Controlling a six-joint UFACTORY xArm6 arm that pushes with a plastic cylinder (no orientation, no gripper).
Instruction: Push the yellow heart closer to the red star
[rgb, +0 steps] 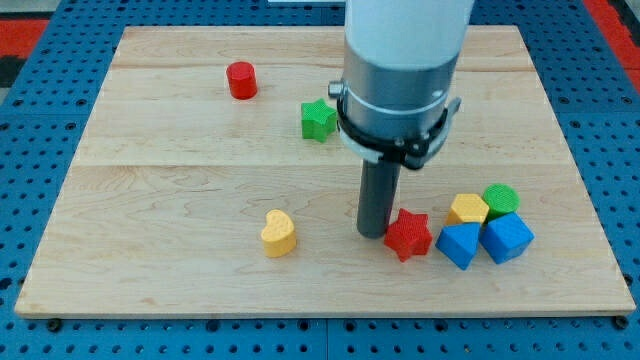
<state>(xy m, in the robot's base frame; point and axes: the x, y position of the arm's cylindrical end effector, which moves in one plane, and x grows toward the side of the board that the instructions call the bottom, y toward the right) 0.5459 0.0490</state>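
While my tip (373, 234), a bare rod lacking any jaws, touches the red star (408, 234), it should circle left of the yellow heart (279, 233) and push rightward.

Tip (372, 233) touching star (408, 235) on its view-left side, heart (279, 233) well apart toward view's left, four-block cluster (485, 226) just beyond star toward view's right, second star (318, 120) and cylinder (241, 80) far toward view's top-left, all on board (150, 200)

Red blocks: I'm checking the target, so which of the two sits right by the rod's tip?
The red star, touching the right side of my tip near the view's bottom. The red cylinder stands far off, top left.
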